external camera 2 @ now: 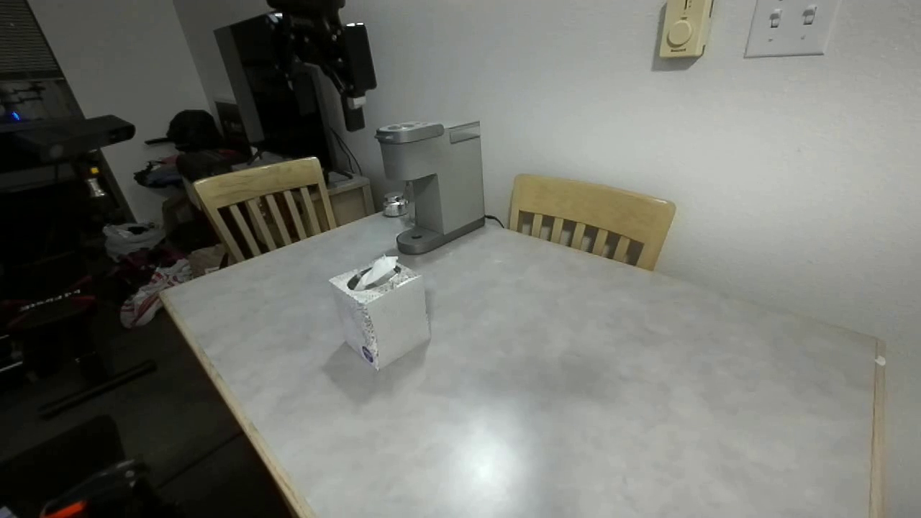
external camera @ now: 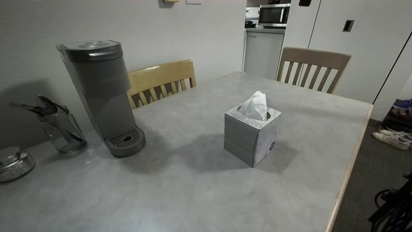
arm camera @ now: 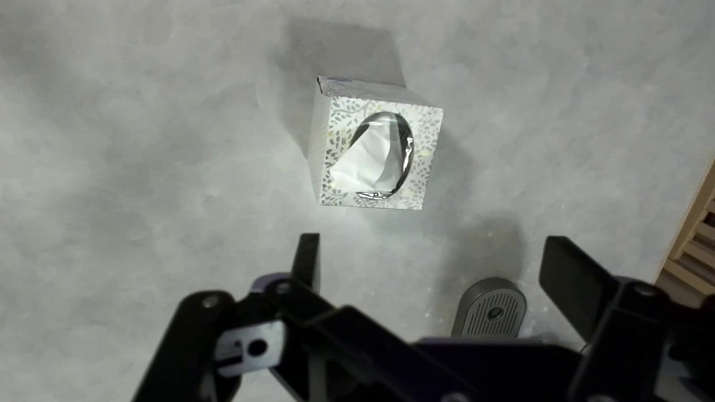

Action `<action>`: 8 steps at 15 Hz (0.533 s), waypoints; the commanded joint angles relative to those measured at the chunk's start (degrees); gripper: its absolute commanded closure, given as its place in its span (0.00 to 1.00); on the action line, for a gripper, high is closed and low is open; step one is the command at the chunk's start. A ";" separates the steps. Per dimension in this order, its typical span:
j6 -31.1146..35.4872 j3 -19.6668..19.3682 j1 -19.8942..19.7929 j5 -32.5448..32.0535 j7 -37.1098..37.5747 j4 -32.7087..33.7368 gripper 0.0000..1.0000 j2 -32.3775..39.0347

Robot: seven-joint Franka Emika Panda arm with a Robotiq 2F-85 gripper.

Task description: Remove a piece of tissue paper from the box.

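The tool [arm camera: 433, 248], jaws parted and empty, hangs above the bench [external camera: 180, 187] in apparent approach as tissue [arm camera: 366, 162] pokes from its box [external camera: 239, 138] there (not yet pulled); centering, descent and pinch should follow.

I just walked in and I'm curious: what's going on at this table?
A robot gripper hangs open above the table, holding nothing. Its job is to pull a tissue from the box standing there. The tissue pokes out of the top, and the gripper isn't touching it yet.
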 commanded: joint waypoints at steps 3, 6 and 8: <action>0.10 1.41 -0.44 1.71 -1.85 1.34 0.00 3.75; 0.26 2.25 -0.26 2.36 -2.17 0.94 0.00 4.79; 0.47 2.77 -0.10 3.40 -2.87 0.61 0.00 5.43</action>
